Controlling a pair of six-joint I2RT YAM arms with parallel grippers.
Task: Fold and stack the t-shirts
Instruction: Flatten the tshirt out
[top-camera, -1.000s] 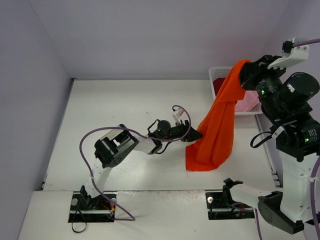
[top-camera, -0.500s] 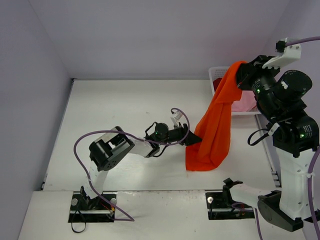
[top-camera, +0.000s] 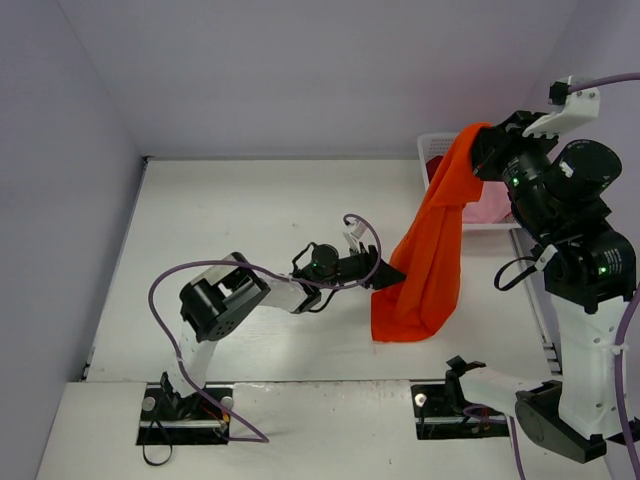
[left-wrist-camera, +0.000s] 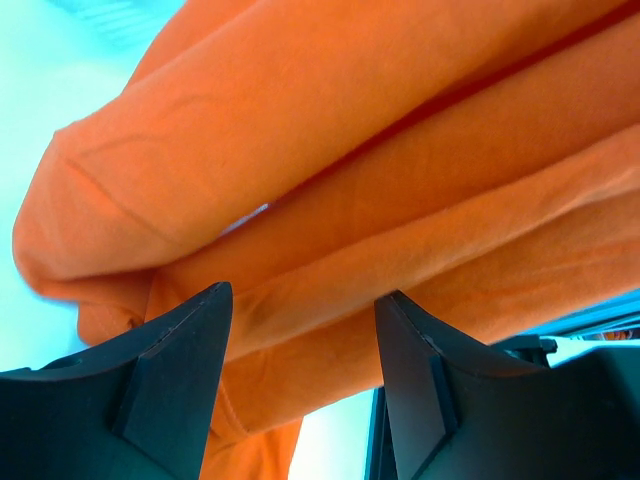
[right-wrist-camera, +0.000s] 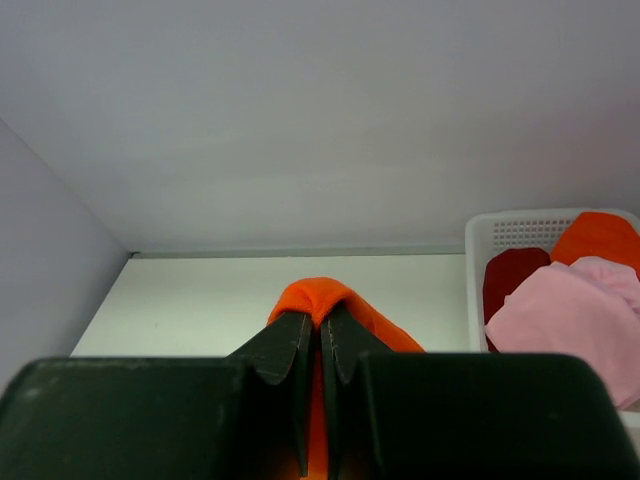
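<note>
Cloth hangs in one long drape: the large bright orange-red cloth t-shirt slants from the upper right of the top view down to a bunched end that seems to rest on the white counter near centre. The right fingers are pinched together on its top fold. The left fingers stand apart, gripping nothing, just left of that lower end, with cloth directly ahead. The left arm is nearer the free end.

The white surface carries a white lattice basket at its far right corner. The bunched lower end of a hanging orange-red t-shirt rests just right of centre.
</note>
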